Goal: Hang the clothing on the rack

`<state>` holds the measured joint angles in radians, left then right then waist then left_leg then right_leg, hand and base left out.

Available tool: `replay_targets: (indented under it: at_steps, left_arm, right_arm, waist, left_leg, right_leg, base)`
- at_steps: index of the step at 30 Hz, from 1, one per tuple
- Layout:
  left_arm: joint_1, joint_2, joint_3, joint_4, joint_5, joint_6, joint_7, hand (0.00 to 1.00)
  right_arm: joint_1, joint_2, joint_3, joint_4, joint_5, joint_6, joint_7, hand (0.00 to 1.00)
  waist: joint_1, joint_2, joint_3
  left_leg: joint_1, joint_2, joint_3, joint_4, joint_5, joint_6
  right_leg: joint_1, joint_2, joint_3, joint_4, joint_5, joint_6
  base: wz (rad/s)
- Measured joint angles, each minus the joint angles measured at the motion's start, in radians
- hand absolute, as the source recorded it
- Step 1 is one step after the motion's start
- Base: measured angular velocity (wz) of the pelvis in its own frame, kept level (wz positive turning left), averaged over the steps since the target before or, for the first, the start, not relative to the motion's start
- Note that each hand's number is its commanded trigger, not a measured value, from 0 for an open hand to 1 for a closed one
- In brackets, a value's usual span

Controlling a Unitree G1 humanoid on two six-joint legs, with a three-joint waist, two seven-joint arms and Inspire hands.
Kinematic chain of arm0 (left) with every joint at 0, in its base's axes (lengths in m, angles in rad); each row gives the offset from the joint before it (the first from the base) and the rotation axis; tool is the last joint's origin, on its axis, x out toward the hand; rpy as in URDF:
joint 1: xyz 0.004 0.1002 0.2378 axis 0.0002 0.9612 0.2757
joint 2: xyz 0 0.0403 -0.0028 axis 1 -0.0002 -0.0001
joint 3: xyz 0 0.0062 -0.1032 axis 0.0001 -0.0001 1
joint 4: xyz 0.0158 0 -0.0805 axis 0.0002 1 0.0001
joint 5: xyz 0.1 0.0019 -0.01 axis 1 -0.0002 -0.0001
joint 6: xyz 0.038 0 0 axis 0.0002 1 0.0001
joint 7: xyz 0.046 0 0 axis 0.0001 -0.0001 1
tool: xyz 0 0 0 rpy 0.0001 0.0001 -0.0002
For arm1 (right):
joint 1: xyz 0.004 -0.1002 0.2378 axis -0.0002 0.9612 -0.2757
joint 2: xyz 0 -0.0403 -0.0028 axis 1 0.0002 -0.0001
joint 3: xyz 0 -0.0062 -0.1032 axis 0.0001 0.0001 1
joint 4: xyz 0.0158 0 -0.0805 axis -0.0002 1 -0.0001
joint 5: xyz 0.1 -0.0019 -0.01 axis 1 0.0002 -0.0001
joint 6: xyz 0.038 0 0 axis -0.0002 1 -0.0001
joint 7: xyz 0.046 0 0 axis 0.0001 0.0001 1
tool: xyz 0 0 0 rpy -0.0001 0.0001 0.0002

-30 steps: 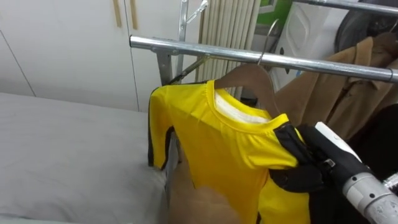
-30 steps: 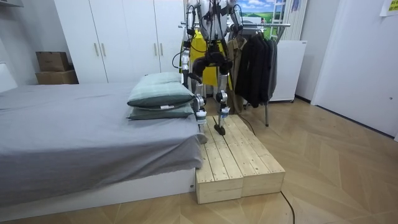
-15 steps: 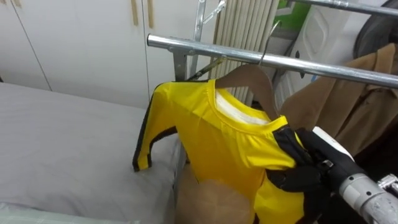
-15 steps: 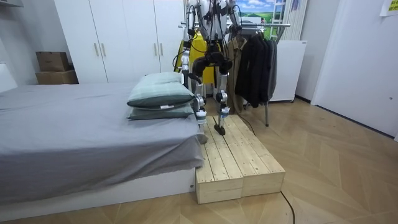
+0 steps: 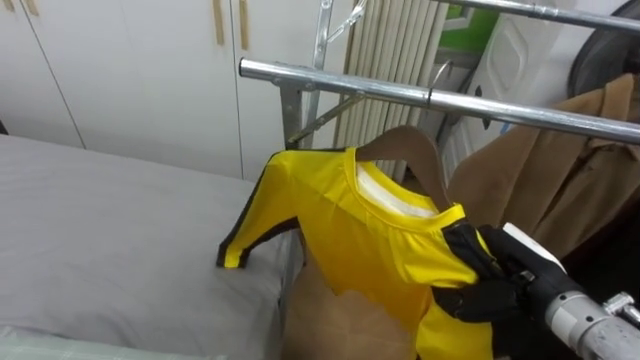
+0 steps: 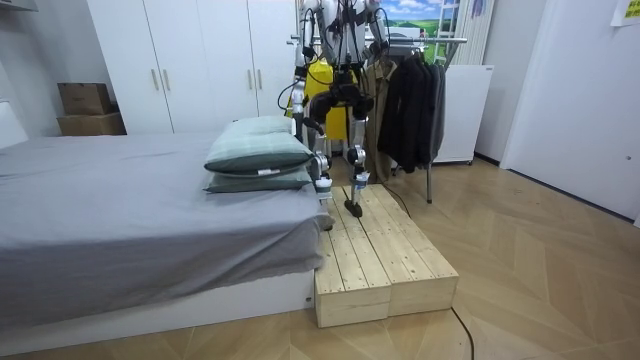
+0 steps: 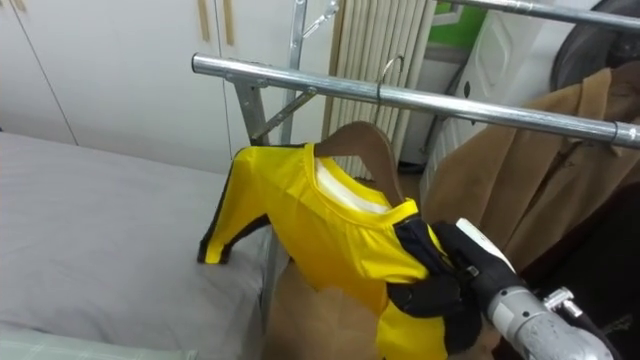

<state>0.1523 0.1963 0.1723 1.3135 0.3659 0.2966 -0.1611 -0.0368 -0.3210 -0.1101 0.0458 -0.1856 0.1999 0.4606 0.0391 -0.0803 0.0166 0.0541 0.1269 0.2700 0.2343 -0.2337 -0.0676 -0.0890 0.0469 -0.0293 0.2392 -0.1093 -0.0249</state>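
A yellow shirt (image 5: 370, 240) with black trim sits on a brown wooden hanger (image 5: 415, 150). The hanger's wire hook (image 5: 438, 78) reaches up at the metal rail (image 5: 340, 82) of the clothes rack; whether it rests on the rail I cannot tell. My right hand (image 5: 490, 290), black, is shut on the shirt's right shoulder at the hanger's end, also seen as the right hand (image 7: 432, 288). The shirt's left sleeve (image 5: 250, 225) hangs free over the bed's edge. In the room view I stand on a wooden platform (image 6: 385, 260) facing the rack, my left hand (image 6: 299, 118) low at my side.
A tan coat (image 5: 540, 180) and dark garments (image 6: 410, 100) hang further right on the same rack. The grey bed (image 5: 110, 240) lies to my left with pillows (image 6: 258, 150). White wardrobes (image 5: 130, 70) and a ribbed radiator (image 5: 385, 55) stand behind the rack.
The shirt and hanger have dropped a little and shifted right with my right hand, so the hanger's hook now stands lower at the rail. The view itself also shifted.
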Motion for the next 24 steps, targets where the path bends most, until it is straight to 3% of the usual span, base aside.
replay_targets:
  at_steps: [12,14,20,24]
  left_arm:
    - [0.000,0.000,-0.021,0.000,-0.003,0.000,0.000,0.00]
    - [0.002,0.000,-0.025,0.002,-0.004,0.000,0.000,0.00]
    - [0.006,-0.005,-0.030,0.002,-0.014,0.000,0.000,0.00]
    - [0.009,-0.005,-0.030,0.002,-0.032,0.000,0.000,0.00]
  right_arm:
    - [0.000,0.004,0.001,0.105,0.033,-0.006,-0.047,1.00]
    - [0.001,0.006,0.001,0.143,0.040,-0.034,-0.059,1.00]
    - [0.003,0.023,0.000,0.201,0.041,-0.050,-0.095,1.00]
    - [0.003,0.051,0.001,0.238,0.062,-0.065,-0.124,1.00]
  waist:
    - [0.000,0.002,-0.0015]
    - [-0.001,0.006,-0.0015]
    - [-0.003,0.023,-0.0142]
    - [-0.003,0.030,-0.0130]
  left_leg:
    - [0.007,0.000,0.000,0.000,0.000,0.000]
    - [0.012,0.000,-0.003,-0.001,0.000,0.000]
    - [0.012,0.000,-0.010,-0.001,0.000,0.000]
    - [0.027,0.000,-0.013,-0.005,0.000,-0.001]
  right_leg:
    - [0.008,-0.002,-0.006,-0.001,0.000,0.000]
    - [0.017,-0.002,-0.008,-0.003,0.000,0.000]
    - [0.022,-0.003,-0.014,-0.005,0.000,0.000]
    - [0.036,-0.002,-0.018,-0.017,-0.001,0.000]
  base:
    - [0.00]
    - [0.04]
    - [0.03]
    - [0.02]
